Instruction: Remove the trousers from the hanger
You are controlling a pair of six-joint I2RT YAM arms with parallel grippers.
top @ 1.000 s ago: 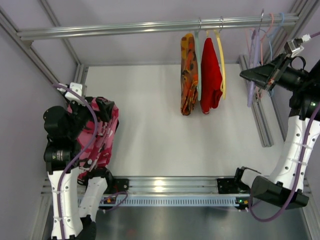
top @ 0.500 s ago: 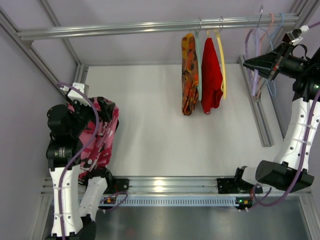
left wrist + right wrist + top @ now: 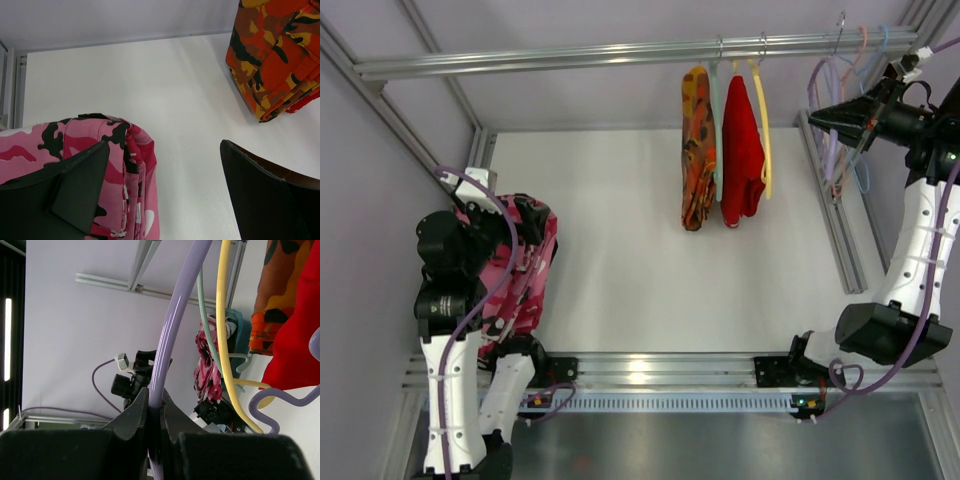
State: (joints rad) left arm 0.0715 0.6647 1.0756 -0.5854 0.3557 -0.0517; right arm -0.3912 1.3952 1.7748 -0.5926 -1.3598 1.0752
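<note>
Pale lilac walls, aluminium frame, matte white worktop (image 3: 640,260). Ribbed metal rail (image 3: 570,55) crosses the far side.

Trousers (image 3: 538,255): off the hanger, by the look of it. They lie heaped at the left edge of the worktop, just by the left arm. Soft woven cloth, pink and magenta with white and black camouflage blotches, folded over on itself with a stitched seam showing in the left wrist view.

Orange garment (image 3: 697,150) and red garment (image 3: 740,150): both hang limp from the rail, well apart from the trousers, on a pale green hanger (image 3: 716,100) and a yellow hanger (image 3: 764,120). Not part of the job.

Hanger (image 3: 172,330): thin, smooth, glossy lilac plastic, round in section, with a wavy notch. It is bare, up at the far right near the rail end.

Right gripper (image 3: 155,402): jaws pinched narrow onto the lilac rod.

Left gripper (image 3: 165,145): jaws wide, nothing between them; one black finger sits over the pink cloth, contact not clear.

Judgement: separation looks complete. What seems left is parking or letting go of the bare hanger.
</note>
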